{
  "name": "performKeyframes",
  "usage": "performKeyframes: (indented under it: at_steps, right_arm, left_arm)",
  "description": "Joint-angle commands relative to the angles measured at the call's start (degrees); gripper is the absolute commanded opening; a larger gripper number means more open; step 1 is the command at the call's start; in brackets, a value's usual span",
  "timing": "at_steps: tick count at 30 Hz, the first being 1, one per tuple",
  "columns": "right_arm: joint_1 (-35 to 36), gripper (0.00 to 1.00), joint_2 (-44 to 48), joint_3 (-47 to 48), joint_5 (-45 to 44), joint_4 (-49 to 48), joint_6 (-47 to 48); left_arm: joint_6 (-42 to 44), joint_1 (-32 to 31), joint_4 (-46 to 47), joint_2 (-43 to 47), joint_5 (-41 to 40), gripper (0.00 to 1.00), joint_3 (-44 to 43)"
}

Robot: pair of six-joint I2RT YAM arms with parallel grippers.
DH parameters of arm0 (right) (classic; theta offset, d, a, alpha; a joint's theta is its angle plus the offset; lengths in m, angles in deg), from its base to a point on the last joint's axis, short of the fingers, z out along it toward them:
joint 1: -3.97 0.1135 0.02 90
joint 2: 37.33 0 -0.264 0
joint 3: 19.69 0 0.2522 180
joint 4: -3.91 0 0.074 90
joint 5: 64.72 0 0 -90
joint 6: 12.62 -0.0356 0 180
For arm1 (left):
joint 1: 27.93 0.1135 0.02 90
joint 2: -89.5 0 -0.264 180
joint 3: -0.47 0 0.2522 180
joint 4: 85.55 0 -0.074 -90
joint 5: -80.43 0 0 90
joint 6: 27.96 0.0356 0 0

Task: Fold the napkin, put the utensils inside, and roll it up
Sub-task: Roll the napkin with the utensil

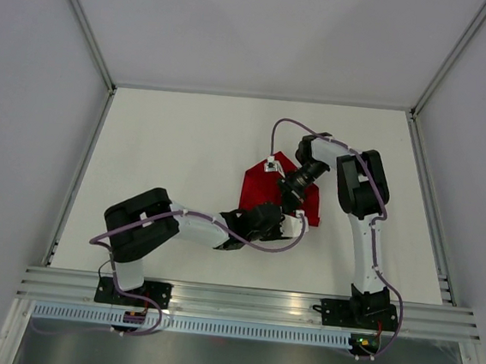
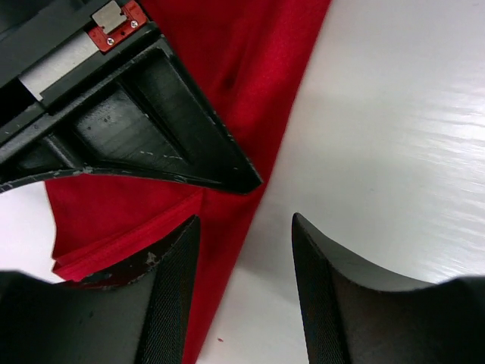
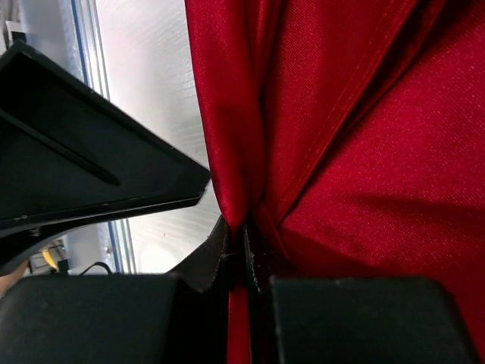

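Observation:
The deep-red napkin (image 1: 264, 184) lies bunched and partly folded right of the table's middle. My right gripper (image 1: 293, 202) comes down on it from the far side and is shut on a pinched fold of the napkin (image 3: 364, 152), which runs up between its fingers (image 3: 220, 258). My left gripper (image 1: 292, 225) is open at the napkin's near right edge. In the left wrist view, its left finger (image 2: 170, 280) is over the napkin's edge (image 2: 250, 68) and its right finger is over bare table. No utensils are in view.
The white table (image 1: 168, 158) is boxed in by grey walls, with an aluminium rail (image 1: 249, 301) along the near edge. The two grippers are very close: the right gripper's black body (image 2: 136, 121) fills the upper left of the left wrist view.

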Motion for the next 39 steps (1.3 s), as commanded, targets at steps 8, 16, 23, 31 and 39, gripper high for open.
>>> performKeyframes:
  at_steps: [8,16,23,31,39]
  right_arm:
    - [-0.1,0.05,-6.5,3.3,-6.0,1.5,3.7]
    - [-0.5,0.04,-8.5,5.7,-6.1,4.6,5.3]
    - [-0.5,0.07,-8.2,5.7,-6.4,4.7,5.2]
    - [-0.5,0.47,-4.6,4.6,-5.3,3.3,4.3]
    - [-2.0,0.61,5.3,0.5,-3.8,-6.0,-4.6]
  left_arm:
    - [12.0,-0.1,9.6,-7.6,-7.1,0.57,-2.6]
    - [9.5,0.2,-1.6,-8.8,1.9,0.34,-4.8]
    - [4.6,3.3,-15.2,-11.1,13.6,0.10,-10.7]
    - [1.4,6.1,-22.1,-12.3,23.8,0.02,-13.5]
    - [-0.3,8.4,-26.2,-12.9,30.6,0.02,-15.3]
